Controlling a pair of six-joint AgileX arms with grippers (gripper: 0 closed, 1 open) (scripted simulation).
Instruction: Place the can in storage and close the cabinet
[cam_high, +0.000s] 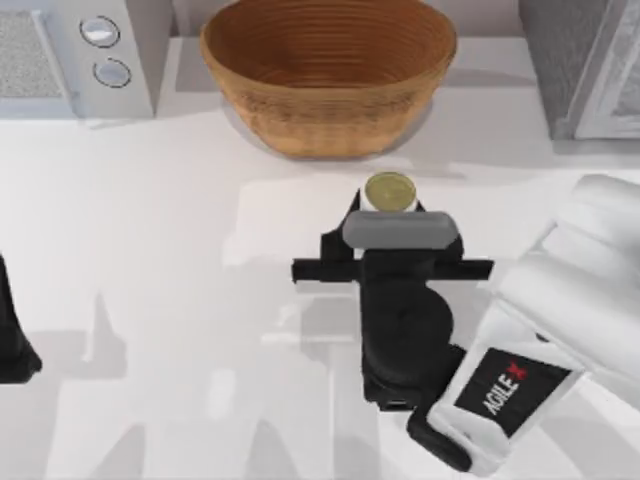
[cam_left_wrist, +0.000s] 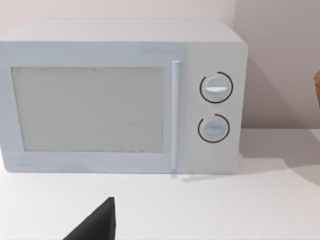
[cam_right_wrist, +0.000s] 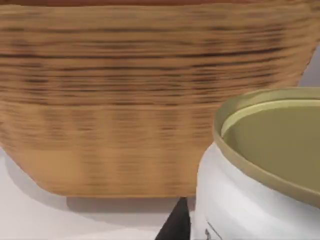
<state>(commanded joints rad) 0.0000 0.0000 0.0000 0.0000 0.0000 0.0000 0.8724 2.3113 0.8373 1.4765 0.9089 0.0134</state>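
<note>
The can (cam_high: 389, 192) stands upright on the white table just in front of the woven bowl, its gold-olive top facing up. In the right wrist view the can (cam_right_wrist: 260, 165) is very close, white side below an olive lid. My right gripper (cam_high: 390, 212) reaches in from the near side and is shut on the can; one black finger (cam_high: 350, 218) lies against its left side, and a fingertip (cam_right_wrist: 176, 224) touches the white wall. The grey cabinet (cam_high: 585, 65) stands at the back right, cut off by the picture's edge. My left arm (cam_high: 12, 345) is parked at the left edge.
A large woven bowl (cam_high: 328, 70) sits at the back centre, right behind the can. A white microwave (cam_high: 70, 55) with two dials stands at the back left, its door (cam_left_wrist: 90, 110) shut. One dark fingertip (cam_left_wrist: 97, 222) shows in the left wrist view.
</note>
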